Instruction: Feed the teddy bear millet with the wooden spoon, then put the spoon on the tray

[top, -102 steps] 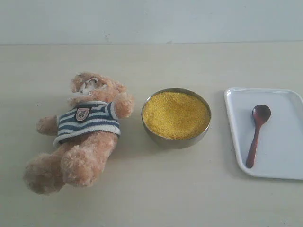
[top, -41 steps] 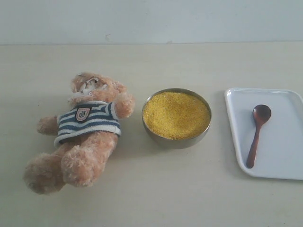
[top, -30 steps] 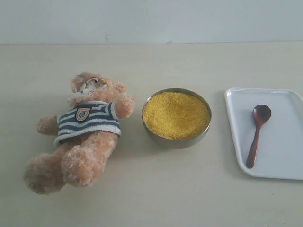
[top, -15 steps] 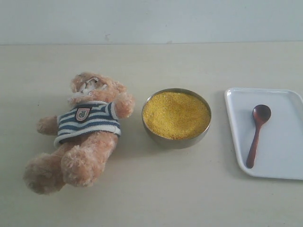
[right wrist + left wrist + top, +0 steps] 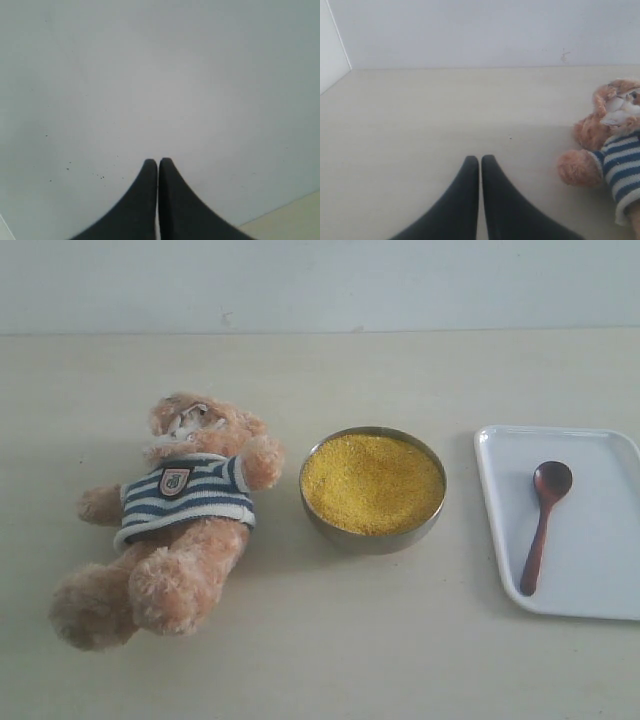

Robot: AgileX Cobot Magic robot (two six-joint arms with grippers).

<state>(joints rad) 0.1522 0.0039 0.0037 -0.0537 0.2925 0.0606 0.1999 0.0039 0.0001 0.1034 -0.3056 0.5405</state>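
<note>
Nothing on the table has moved: my left fingers (image 5: pixel 465 200) and right fingers (image 5: pixel 142 200) are clenched empty, the dark reddish-brown wooden spoon (image 5: pixel 541 520) lies on the white rectangular tray (image 5: pixel 600 570) at frame right, so all feeding remains.

On my screen the teddy bear (image 5: pixel 170 560) is fluffy light brown. Its shirt (image 5: pixel 195 502) is striped navy and white, with a dark crest badge (image 5: pixel 174 481). The millet (image 5: pixel 371 482) is bright yellow, in a bowl (image 5: pixel 375 542) of dull grey metal. I see the wooden spoon (image 5: pixel 541 525) as dark reddish brown against the plain white tray (image 5: pixel 600 570). The table (image 5: pixel 350 640) is pale cream and unpatterned, and the wall (image 5: pixel 320 285) is light grey-blue. My wrist feeds show the left gripper (image 5: pixel 480 159) and right gripper (image 5: pixel 158 161) as matte black.
</note>
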